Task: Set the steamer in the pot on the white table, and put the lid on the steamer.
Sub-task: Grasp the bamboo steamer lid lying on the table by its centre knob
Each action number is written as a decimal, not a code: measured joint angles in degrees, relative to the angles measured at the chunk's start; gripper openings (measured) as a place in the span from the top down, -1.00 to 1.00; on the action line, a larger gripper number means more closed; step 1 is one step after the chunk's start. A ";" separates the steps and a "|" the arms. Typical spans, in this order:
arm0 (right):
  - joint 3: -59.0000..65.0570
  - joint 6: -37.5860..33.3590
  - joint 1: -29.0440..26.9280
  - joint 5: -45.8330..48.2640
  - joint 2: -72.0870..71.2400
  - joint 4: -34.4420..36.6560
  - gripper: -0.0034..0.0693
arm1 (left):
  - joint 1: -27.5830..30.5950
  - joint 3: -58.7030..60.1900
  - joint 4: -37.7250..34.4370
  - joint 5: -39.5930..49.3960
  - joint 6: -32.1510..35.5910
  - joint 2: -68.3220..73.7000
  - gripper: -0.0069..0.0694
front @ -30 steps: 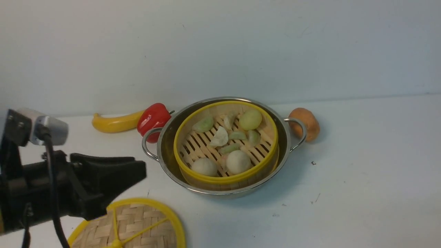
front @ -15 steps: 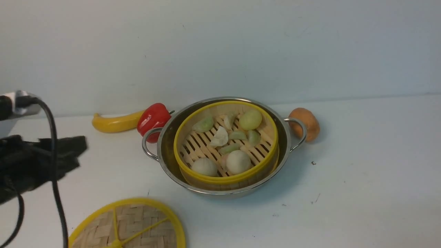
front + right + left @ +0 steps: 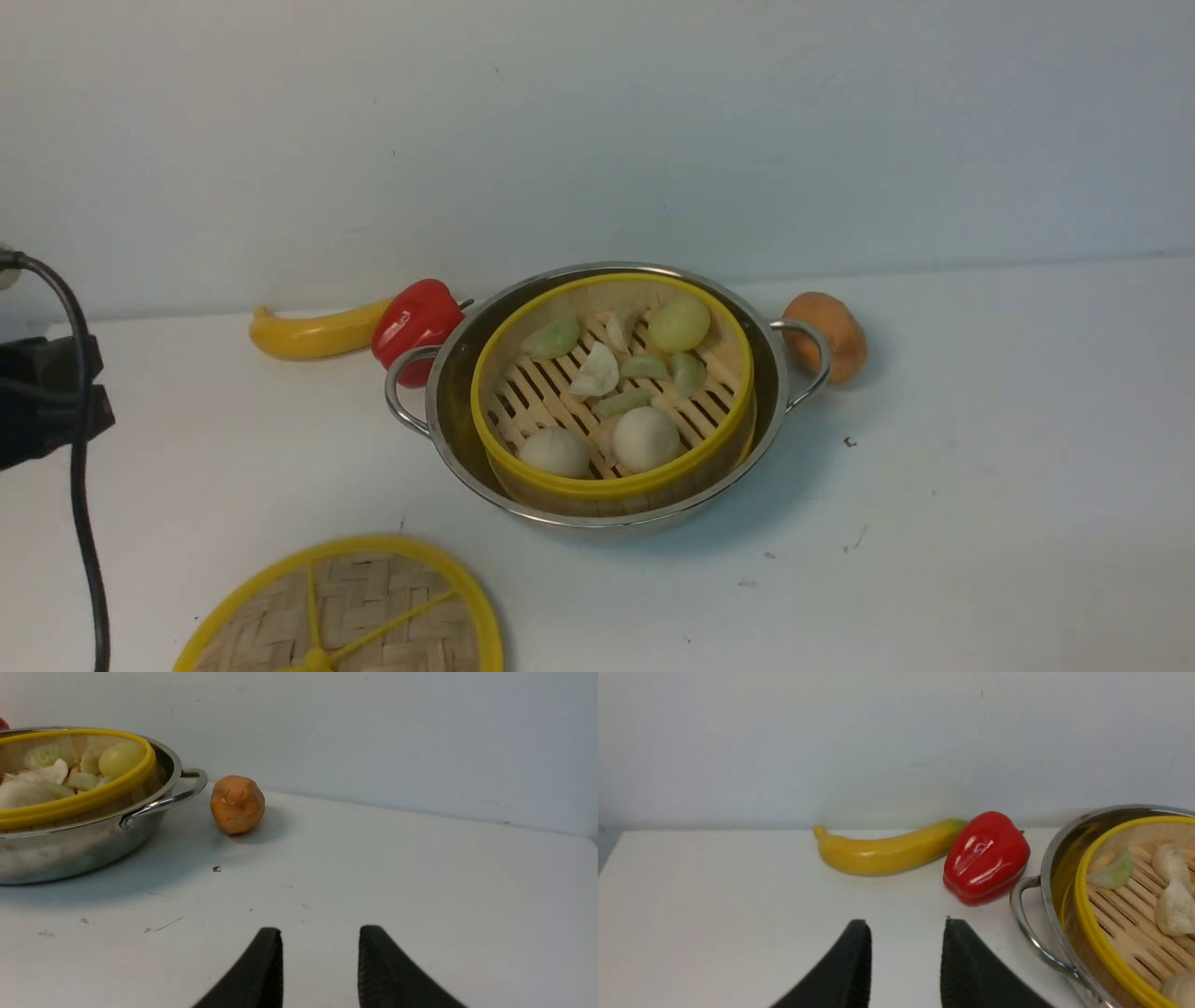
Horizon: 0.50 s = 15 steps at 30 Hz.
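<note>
Pulling back to the front view's left edge, your left pincer (image 3: 906, 926) hangs part-open and empty, like the right pincer (image 3: 320, 931), leaving the steamer (image 3: 541, 397) seated in the pot (image 3: 453, 392) and the lid (image 3: 373, 607) lying free on the table (image 3: 980, 485), likely your next grasp.

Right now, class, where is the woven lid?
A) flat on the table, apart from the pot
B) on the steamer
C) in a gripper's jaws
A: the lid lies on the white table, apart from the pot, and the steamer is uncovered.
</note>
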 joint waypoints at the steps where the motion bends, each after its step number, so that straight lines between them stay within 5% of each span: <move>1: 0.00 0.00 0.00 0.00 0.00 0.00 0.22 | 0.00 -0.78 0.00 -1.16 -0.16 0.00 0.27; 5: 0.00 0.00 0.00 0.00 0.00 0.00 0.22 | 0.00 -1.27 -0.22 -8.08 -2.89 0.00 0.27; 12: 0.00 0.00 0.00 0.00 0.00 0.00 0.22 | 0.00 -0.35 -0.12 -34.30 -16.90 0.00 0.27; 15: 0.00 -0.06 0.00 0.00 0.00 0.00 0.22 | -0.66 -1.03 0.09 -38.93 -22.06 -0.63 0.27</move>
